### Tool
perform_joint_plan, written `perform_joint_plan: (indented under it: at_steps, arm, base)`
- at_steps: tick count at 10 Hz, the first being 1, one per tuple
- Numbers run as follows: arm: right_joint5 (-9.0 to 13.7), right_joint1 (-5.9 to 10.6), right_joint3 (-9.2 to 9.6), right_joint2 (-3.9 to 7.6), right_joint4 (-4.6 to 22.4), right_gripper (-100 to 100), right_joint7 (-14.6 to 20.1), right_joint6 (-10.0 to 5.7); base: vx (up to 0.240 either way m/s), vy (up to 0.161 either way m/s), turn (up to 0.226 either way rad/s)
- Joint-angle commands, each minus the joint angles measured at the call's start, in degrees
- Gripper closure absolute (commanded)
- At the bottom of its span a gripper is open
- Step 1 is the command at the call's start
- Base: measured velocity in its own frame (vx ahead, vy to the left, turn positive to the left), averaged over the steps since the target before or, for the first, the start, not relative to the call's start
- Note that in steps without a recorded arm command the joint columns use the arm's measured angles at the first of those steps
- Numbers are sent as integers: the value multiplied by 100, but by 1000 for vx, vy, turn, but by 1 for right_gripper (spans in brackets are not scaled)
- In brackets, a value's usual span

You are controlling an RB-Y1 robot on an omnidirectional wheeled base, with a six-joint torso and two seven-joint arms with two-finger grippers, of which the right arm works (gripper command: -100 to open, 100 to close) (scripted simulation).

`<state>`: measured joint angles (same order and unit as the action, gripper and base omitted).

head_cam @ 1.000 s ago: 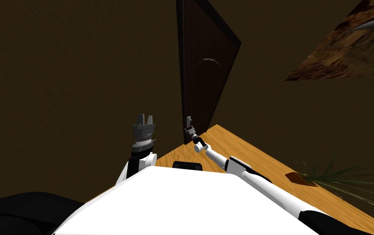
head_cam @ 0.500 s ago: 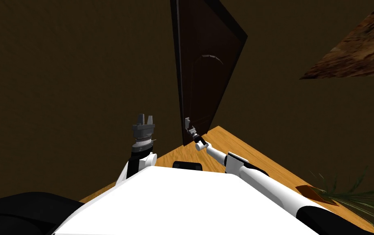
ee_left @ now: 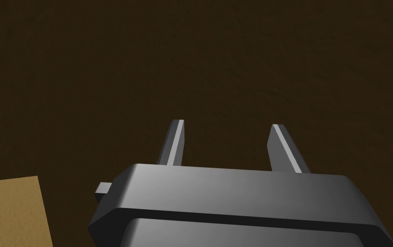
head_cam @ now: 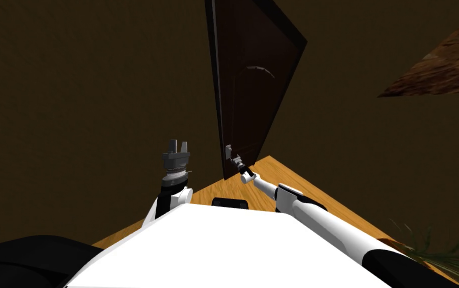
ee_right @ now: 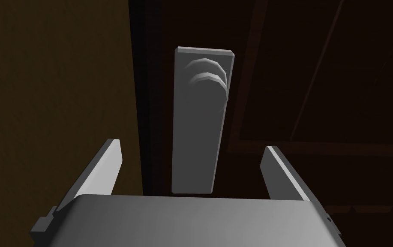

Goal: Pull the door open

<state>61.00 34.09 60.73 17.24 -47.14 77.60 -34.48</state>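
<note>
Up close, right end effector, released, points at the grey handle plate; overhead, door shut.

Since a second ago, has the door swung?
No. The door stayed shut, though its handle edge sits further left of the brown wall picture, with the right gripper straddling the handle plate.

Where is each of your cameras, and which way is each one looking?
Head: on my head, looking steeply down and forward at the door and floor; both arms show, with the left gripper and right gripper.
Left wrist: on my left hand, facing the brown wall; its open fingers show.
Right wrist: on my right hand, facing the grey handle on the door; its open fingers stand either side of it.
Shared: head and right wrist both show the door and the right gripper.
</note>
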Motion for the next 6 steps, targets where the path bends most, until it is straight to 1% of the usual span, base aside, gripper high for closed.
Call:
perform_joint_plan:
  at_steps: [1,2,3,6]
  arm:
    - [5,-21,23,181,52,-100,177,-90]
    - [7,-30,34,266,76,-100,261,-132]
    - [10,-41,46,364,105,-100,357,-181]
    - [19,-80,88,701,201,-100,687,-348]
  base:
    - [36,55,169]
    - [61,128,152]
    - [60,119,97]
    - [58,100,135]
